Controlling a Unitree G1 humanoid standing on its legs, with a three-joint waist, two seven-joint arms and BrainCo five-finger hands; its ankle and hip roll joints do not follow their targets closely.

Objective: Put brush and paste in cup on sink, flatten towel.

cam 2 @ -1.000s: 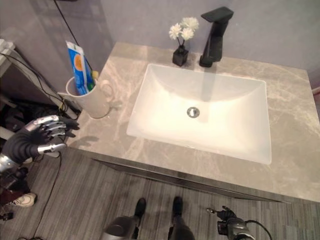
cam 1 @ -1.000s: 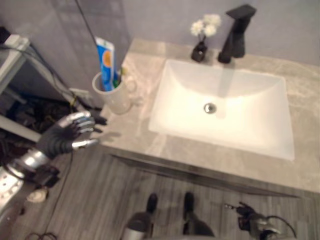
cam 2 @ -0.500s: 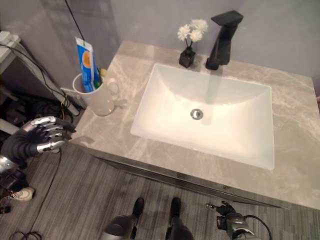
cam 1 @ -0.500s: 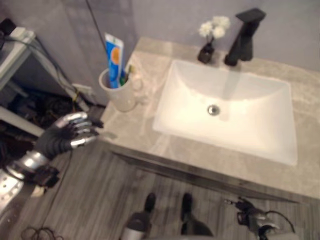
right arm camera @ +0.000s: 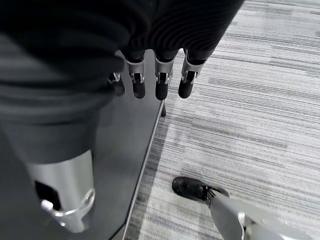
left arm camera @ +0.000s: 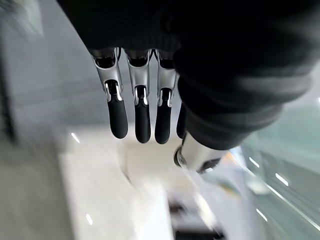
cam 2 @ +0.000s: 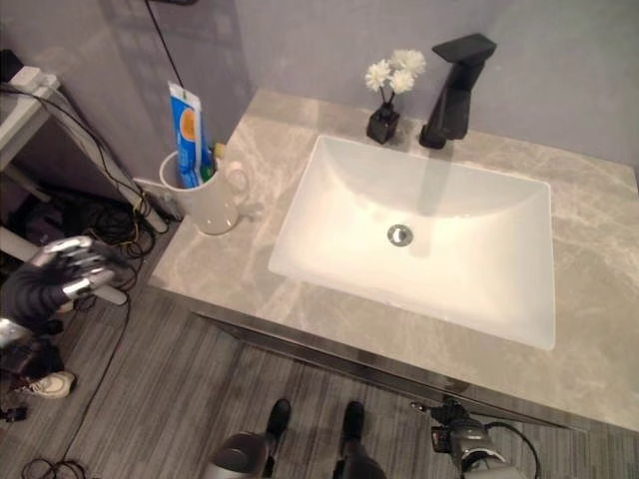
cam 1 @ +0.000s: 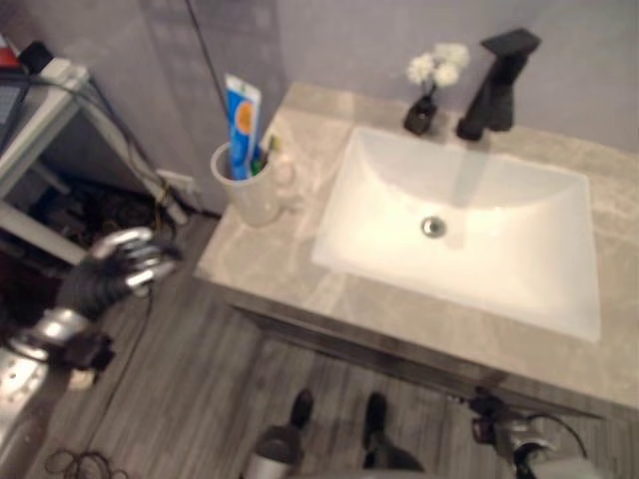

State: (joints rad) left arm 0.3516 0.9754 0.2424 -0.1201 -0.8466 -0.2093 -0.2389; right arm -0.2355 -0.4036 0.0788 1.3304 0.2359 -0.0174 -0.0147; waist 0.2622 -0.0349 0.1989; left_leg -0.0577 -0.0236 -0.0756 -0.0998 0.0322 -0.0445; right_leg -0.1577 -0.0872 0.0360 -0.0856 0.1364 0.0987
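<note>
Left eye view: white cup [cam 1: 250, 190] stands on the grey stone counter [cam 1: 270, 264] just left of the sink [cam 1: 459, 239], holding the blue paste tube [cam 1: 240, 130] and the green brush [cam 1: 262, 152] upright; left hand [cam 1: 110, 274] hangs off the counter's left edge, holding nothing. Right eye view: black tap [cam 2: 454, 90] and flower vase [cam 2: 384, 120] behind the basin. Left wrist view: fingers [left arm camera: 140, 112] straight, relaxed. Right wrist view: right hand [right arm camera: 155, 75] above striped floor [right arm camera: 250, 100], fingers extended, empty.
</note>
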